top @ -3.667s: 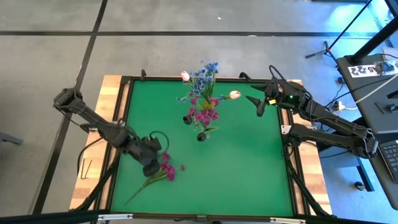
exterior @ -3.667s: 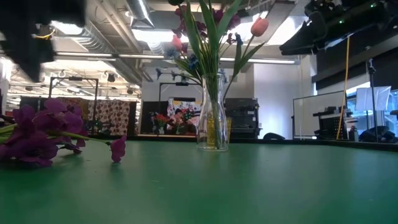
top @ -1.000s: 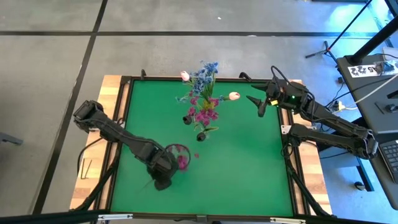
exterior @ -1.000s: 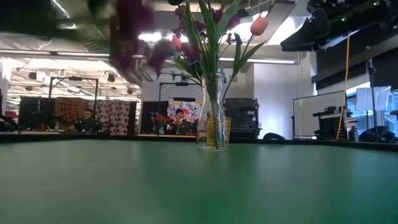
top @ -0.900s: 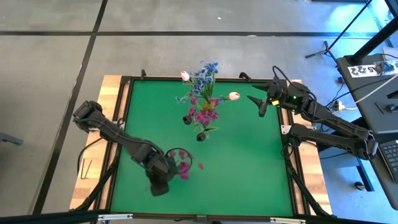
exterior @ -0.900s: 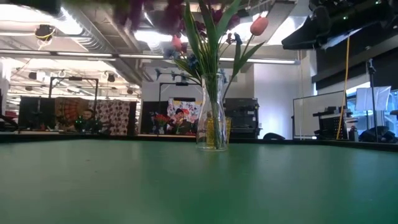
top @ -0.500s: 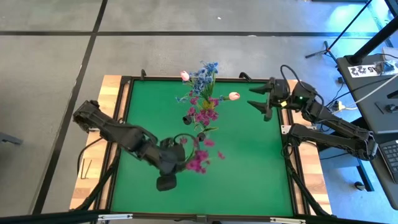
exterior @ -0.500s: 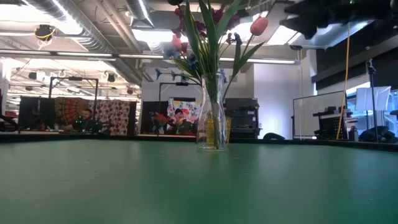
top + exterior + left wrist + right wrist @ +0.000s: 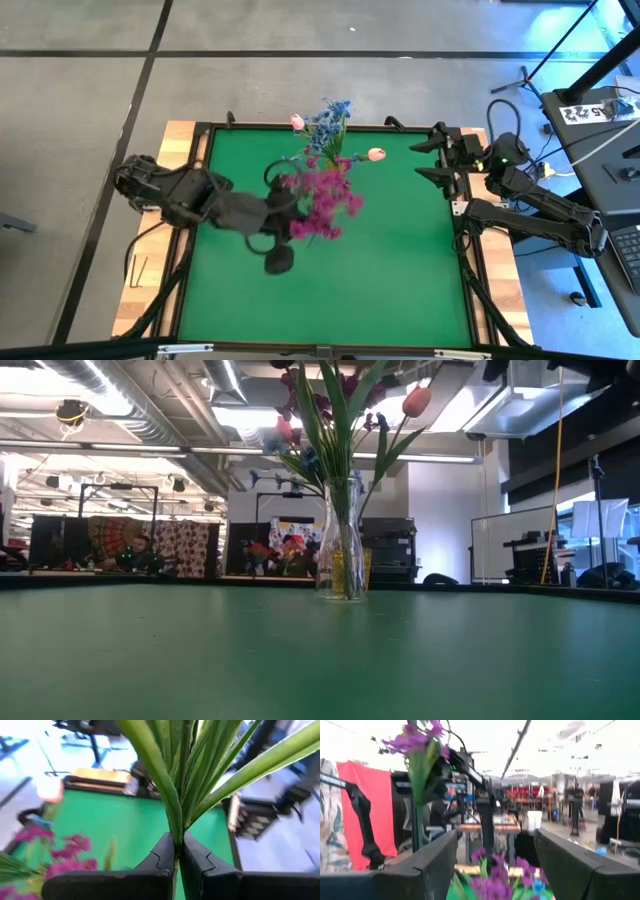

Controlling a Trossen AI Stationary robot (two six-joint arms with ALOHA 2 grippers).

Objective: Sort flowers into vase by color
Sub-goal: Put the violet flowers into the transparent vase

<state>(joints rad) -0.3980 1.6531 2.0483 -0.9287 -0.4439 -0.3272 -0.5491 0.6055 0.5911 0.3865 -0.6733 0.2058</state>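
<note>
A clear glass vase (image 9: 342,550) stands on the green table at the far middle, holding blue sprays (image 9: 331,118), magenta sprays and white-pink tulip buds (image 9: 377,154). My left gripper (image 9: 292,222) is raised high and shut on a magenta spray (image 9: 326,204), whose heads cover the vase in the high view. The right wrist view shows this spray upright, heads up (image 9: 416,739). My right gripper (image 9: 432,158) is open and empty at the table's far right edge, its fingers (image 9: 427,865) wide apart. My left gripper pinches the magenta spray's bundled green stems (image 9: 176,836) between its two fingers (image 9: 164,856), below where the leaves spread out. The fingers come level from the table's left and lie across the stems. The spray is lifted clear of the table, upright, heads above the fingers.
The table has a black frame (image 9: 462,250) on a wooden base. The green surface near the front (image 9: 320,660) shows nothing lying on it. Beyond the right edge stand a desk (image 9: 600,130) and cables.
My left gripper has risen and swung from the table's near left toward the vase, carrying the magenta spray clear of the table; the spray now shows over the vase. My right gripper has drawn back toward the table's right edge and turned.
</note>
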